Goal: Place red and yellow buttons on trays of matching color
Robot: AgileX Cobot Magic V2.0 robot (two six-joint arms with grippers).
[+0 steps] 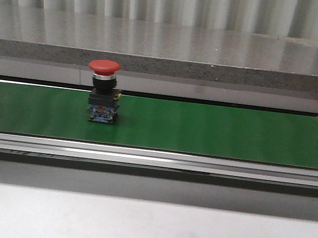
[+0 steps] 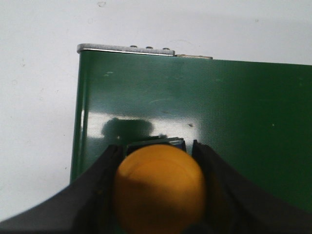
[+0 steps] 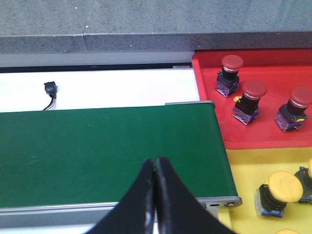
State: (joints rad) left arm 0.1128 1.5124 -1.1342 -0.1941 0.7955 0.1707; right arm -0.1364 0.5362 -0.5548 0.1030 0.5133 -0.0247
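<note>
A red button stands upright on the green belt, left of the belt's middle and about midway between its far and near edges, with nothing touching it in the front view. The left claw holds a yellow button; its dark fingers press the button's sides just under the rounded cap, above the belt's end edge. The right claw is pinched together with nothing in it, hovering over the near edge of the belt close to its other end. Past that end lie the red tray, with three red buttons standing in it, and the yellow tray, nearer the camera, with yellow buttons along its visible edge. Judging by this, the step in hand is carrying the yellow button to the yellow tray — though that tray sits at the opposite end from the left arm, so the belt may be meant to bring it across. To do it well, the left claw should keep its squeeze square on the body rather than the slick cap, keep the button upright, and set the base flat before letting go. The right claw will need to spread wide before it takes a button — the red one should be gripped by its black body below the cap.
</note>
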